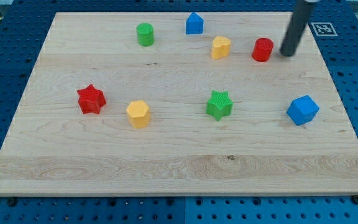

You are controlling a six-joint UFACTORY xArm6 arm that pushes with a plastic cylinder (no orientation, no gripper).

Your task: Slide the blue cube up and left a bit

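Observation:
The blue cube point(302, 110) sits on the wooden board point(173, 168) near the view's right edge, about mid-height. My tip point(287, 54) is at the view's upper right, just right of the red cylinder point(262, 50). It stands well above the blue cube in the view and does not touch it. The dark rod rises from the tip out of the view's top.
A blue house-shaped block point(194, 23), a green cylinder point(145, 34) and a yellow block point(220, 47) lie along the top. A red star point(91, 99), a yellow hexagonal block point(138, 114) and a green star point(219, 104) lie across the middle. A marker tag point(322, 28) sits off the board.

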